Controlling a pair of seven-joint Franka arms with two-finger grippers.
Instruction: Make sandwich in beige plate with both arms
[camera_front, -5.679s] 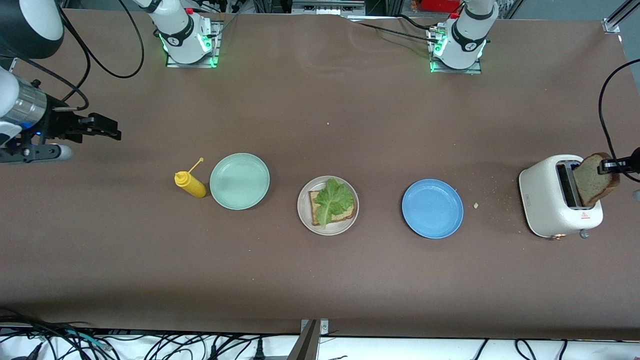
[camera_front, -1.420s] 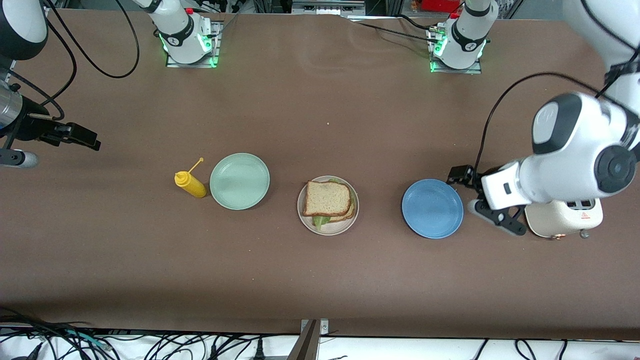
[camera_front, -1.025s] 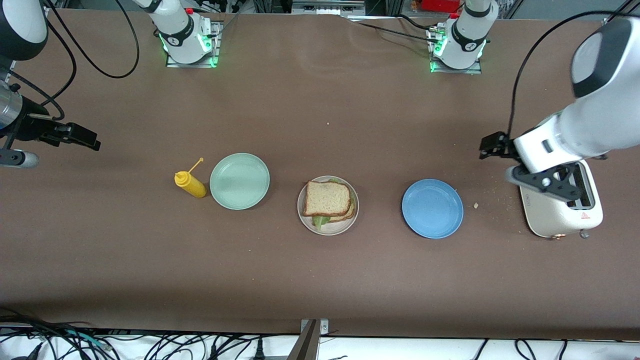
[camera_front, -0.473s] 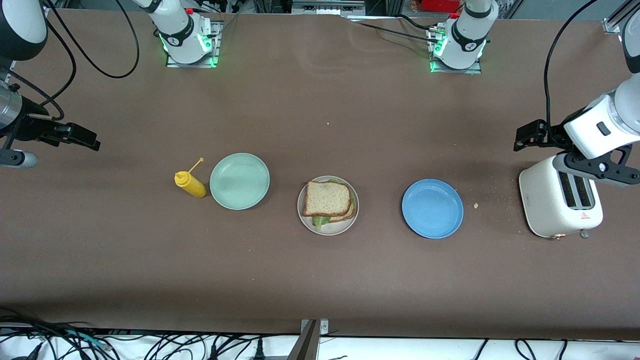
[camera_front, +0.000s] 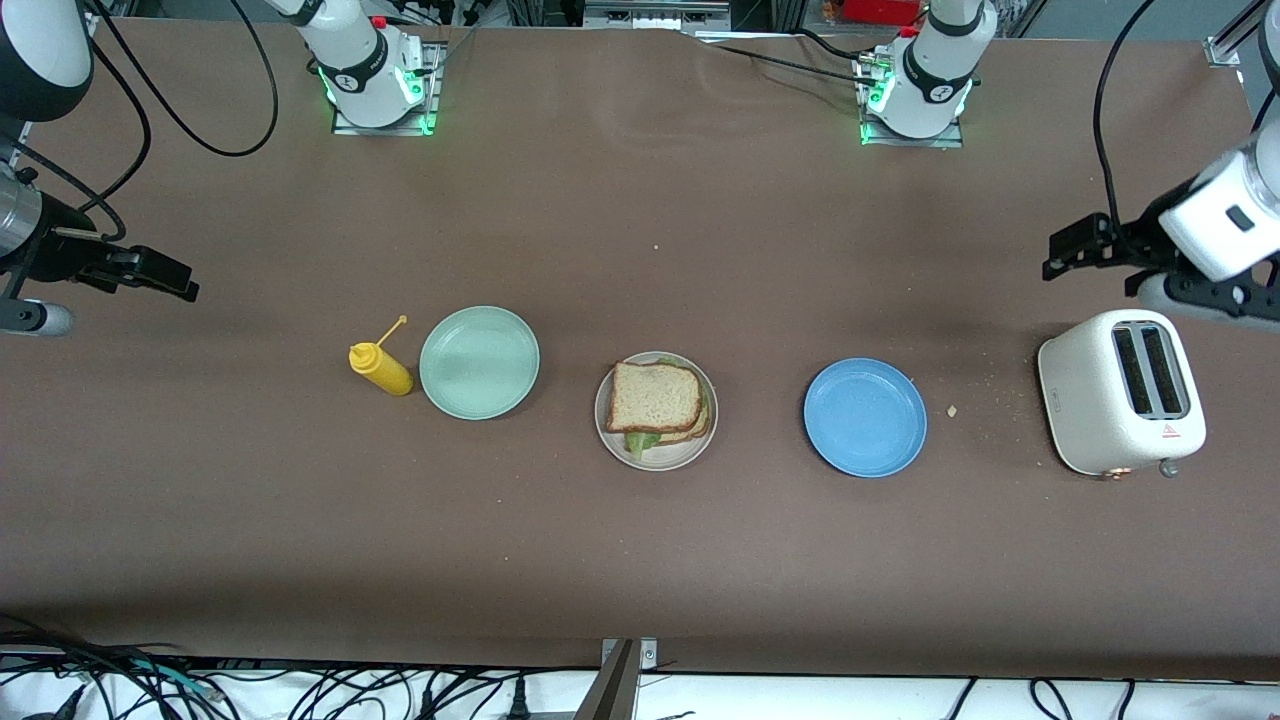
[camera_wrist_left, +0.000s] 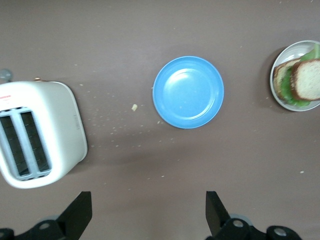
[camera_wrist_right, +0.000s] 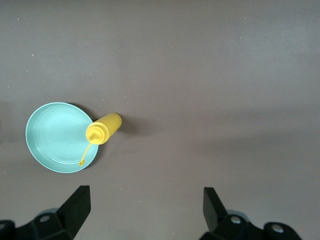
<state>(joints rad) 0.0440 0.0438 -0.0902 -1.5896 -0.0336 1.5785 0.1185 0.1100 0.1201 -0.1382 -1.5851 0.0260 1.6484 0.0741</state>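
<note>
The sandwich (camera_front: 657, 400) lies on the beige plate (camera_front: 654, 461) at mid-table: a bread slice on top, green lettuce showing under it, a second slice below. The left wrist view catches the sandwich (camera_wrist_left: 306, 79) and plate (camera_wrist_left: 286, 104) at its edge. My left gripper (camera_front: 1068, 250) hangs open and empty over bare table beside the toaster, at the left arm's end; from its wrist the left gripper (camera_wrist_left: 148, 205) shows wide jaws. My right gripper (camera_front: 172, 280) waits open and empty over the right arm's end of the table, also seen as the right gripper (camera_wrist_right: 145, 202).
A blue plate (camera_front: 865, 417) lies between the beige plate and a white toaster (camera_front: 1120, 390) with empty slots; crumbs are scattered between them. A mint-green plate (camera_front: 479, 362) and a yellow squeeze bottle (camera_front: 380, 368) sit toward the right arm's end.
The bread slice held at the toaster now tops the lettuce. In the last second my open left gripper has drawn back from over the toaster toward the table's end. The right arm is still.
</note>
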